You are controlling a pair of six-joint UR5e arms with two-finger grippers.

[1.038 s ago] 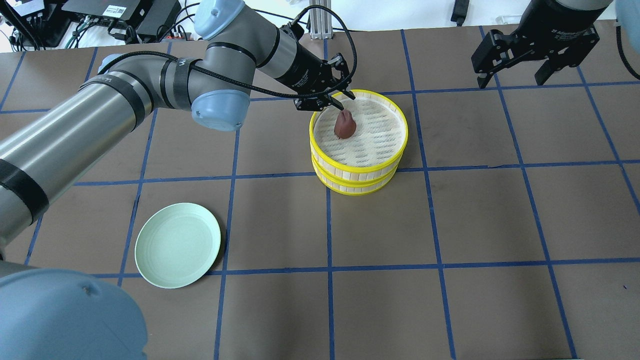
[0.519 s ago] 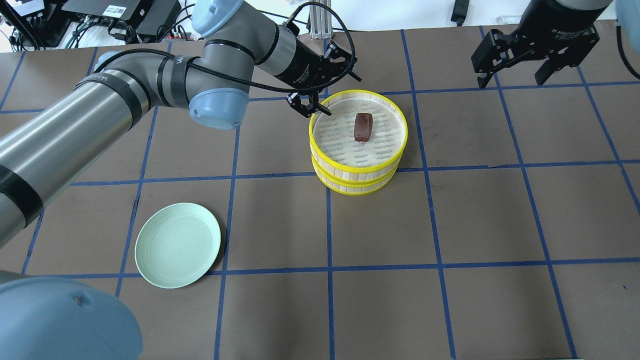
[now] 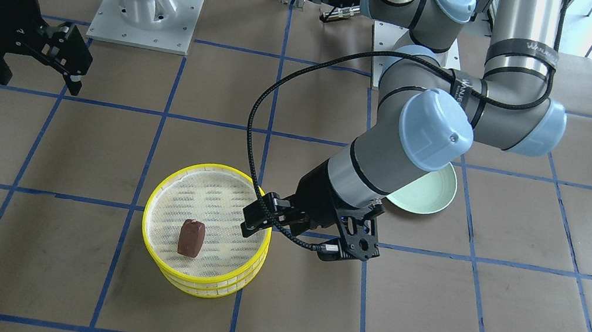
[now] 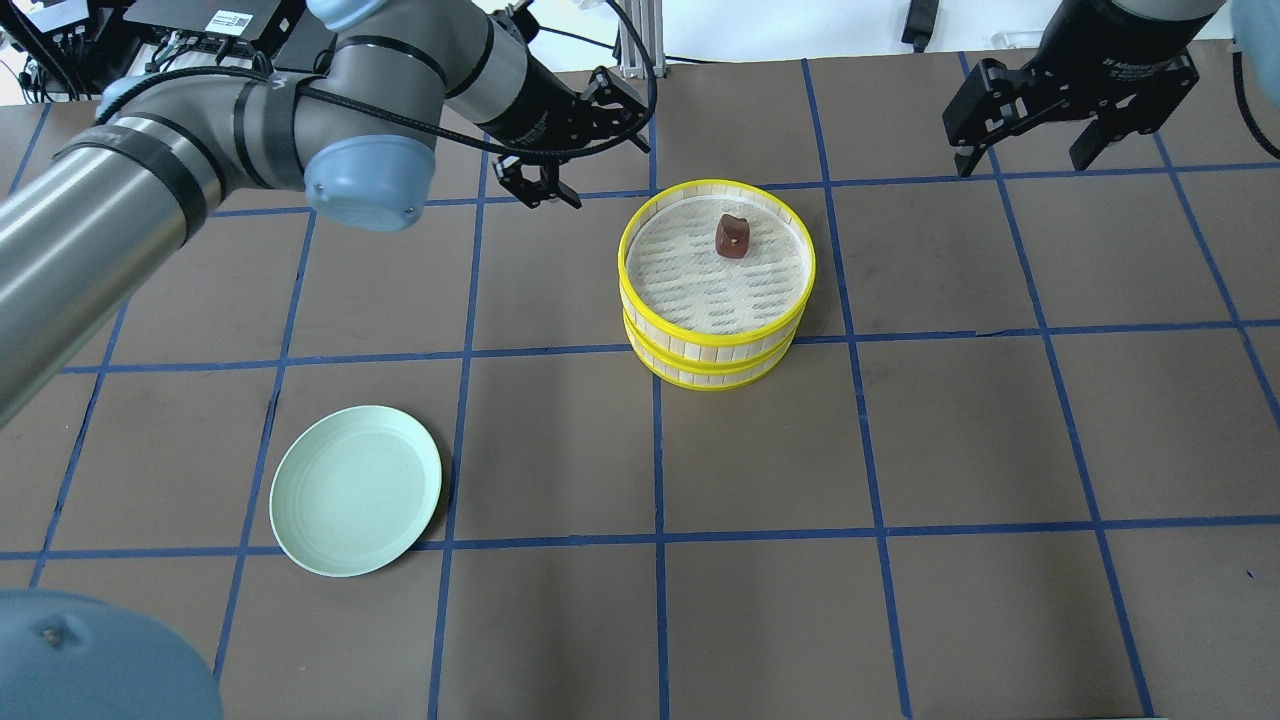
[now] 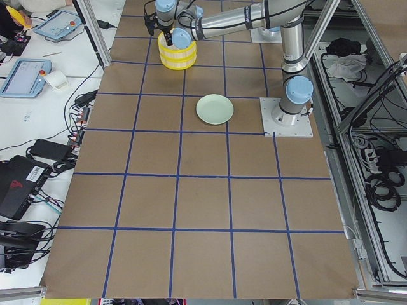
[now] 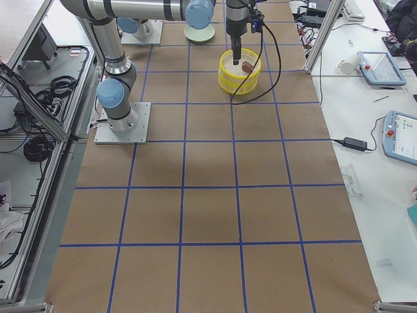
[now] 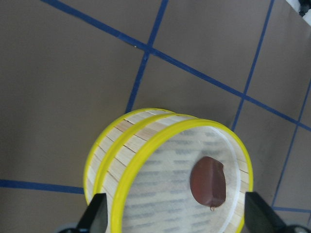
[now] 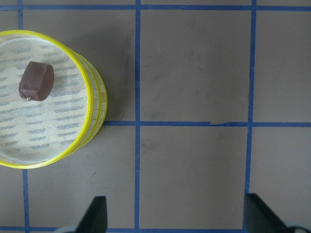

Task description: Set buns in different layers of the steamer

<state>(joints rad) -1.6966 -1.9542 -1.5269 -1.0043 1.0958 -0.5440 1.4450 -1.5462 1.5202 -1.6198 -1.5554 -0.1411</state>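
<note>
Two yellow-rimmed steamer trays are stacked, the upper tray on the lower tray. The dark reddish-brown bun lies alone on the upper tray's mesh floor, toward the far side; it also shows in the front view and in both wrist views. The cream-white bun shows in no view. My left gripper is open and empty, up and to the left of the steamer, clear of its rim. My right gripper is open and empty, high at the far right.
A pale green plate lies bare at the near left; in the front view the plate is partly behind my left arm. Brown table paper with a blue tape grid surrounds the steamer. Cables and electronics lie beyond the far edge.
My left gripper has let go of the brown bun and drawn back left, away from the steamer. The bun has shifted across the upper tray toward its far right. The right gripper has not moved.
</note>
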